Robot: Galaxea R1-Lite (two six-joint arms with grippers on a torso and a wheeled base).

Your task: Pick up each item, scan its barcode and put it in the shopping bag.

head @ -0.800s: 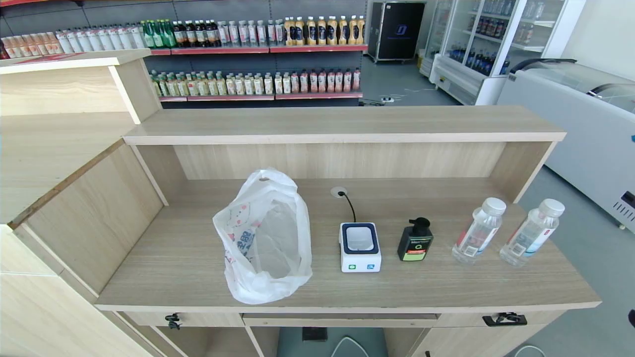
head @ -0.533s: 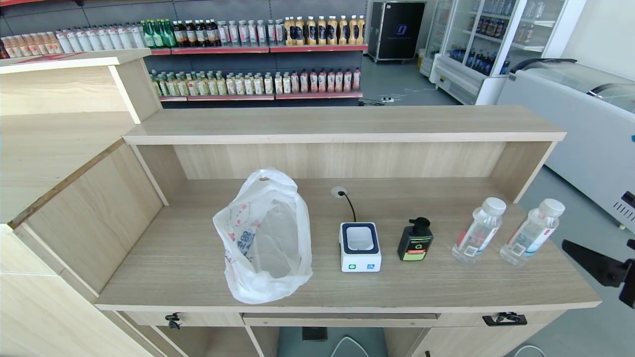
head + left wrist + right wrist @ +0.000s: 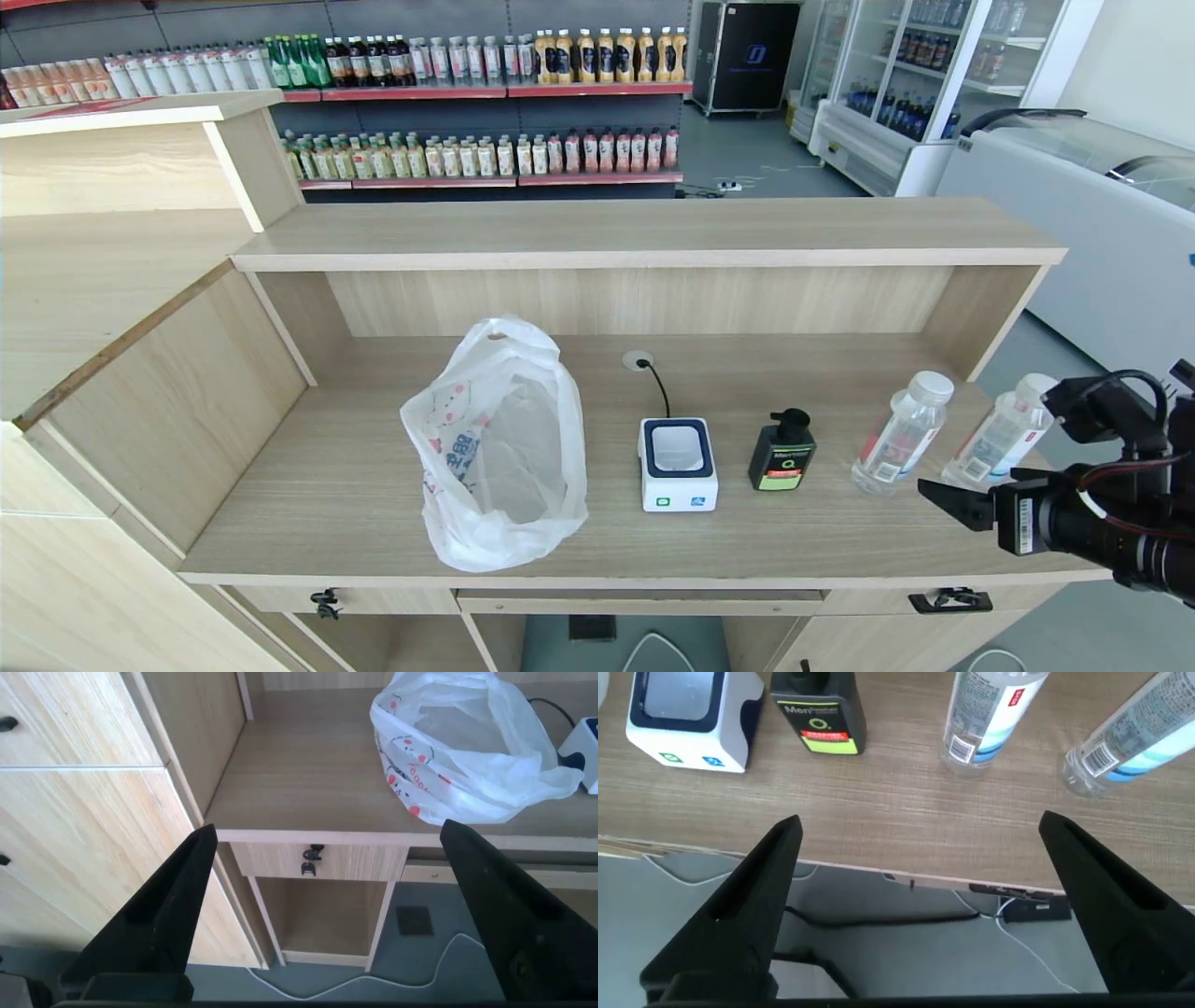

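**Checkout counter, right gripper open beside the bottles, nothing picked yet**

Right gripper (image 3: 915, 826) hangs just off the near right edge of the counter (image 3: 327, 495). Its fingers are wide apart and empty, and the gap faces the inner water bottle (image 3: 898, 439) and the outer water bottle (image 3: 1004, 431). It looks set for a side grasp on one of them, can't tell which. Both bottles stand upright, near each other but not touching, so a finger should fit between them.

Next along is the dark pump bottle (image 3: 782, 455). Then comes the scanner (image 3: 678, 464), window facing up, cable running to the back. The shopping bag (image 3: 499, 448) stands at the left with its mouth open.

The layout reads right to left: pick, pass over the scanner, drop in the bag.

Left gripper (image 3: 327, 831) is also spread and empty. It is held up in front of the counter's near left corner, near the bag, probably on standby.
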